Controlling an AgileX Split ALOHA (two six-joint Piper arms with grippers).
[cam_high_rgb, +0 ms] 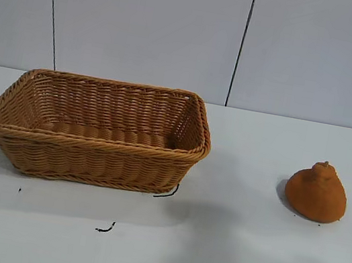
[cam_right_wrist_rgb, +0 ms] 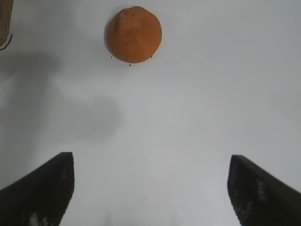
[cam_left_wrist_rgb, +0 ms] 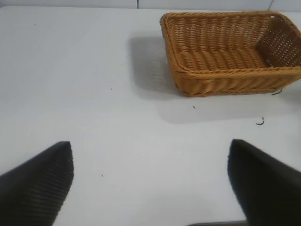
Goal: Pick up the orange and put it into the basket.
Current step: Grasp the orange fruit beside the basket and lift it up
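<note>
Orange [cam_right_wrist_rgb: 134, 34] sits on the white table [cam_right_wrist_rgb: 197, 117], stem bump up, ahead of the right gripper [cam_right_wrist_rgb: 150, 188] and slightly off its centreline, well apart from the fingertips. Right claw is released, fingers [cam_right_wrist_rgb: 40, 188] spread wide, nothing between them. From outside, neither arm is in frame; the fruit is on the right side of the table, well clear of the wicker basket [cam_high_rgb: 94, 151].

Left gripper [cam_left_wrist_rgb: 150, 183] also released, hovering over bare table, with the basket farther ahead and off to one side. Looks idle.

Handling guess: matte, slightly rough skin, so decent friction. Likely light and fairly firm, but the pear-like taper means pads will slip upward if they close near the knob. Take it across the widest part, low on the body, fingers either side of the equator. Moderate squeeze only. It may roll if nudged on approach, so centre the claw on it before descending.

Pick not started yet. Basket is empty.
</note>
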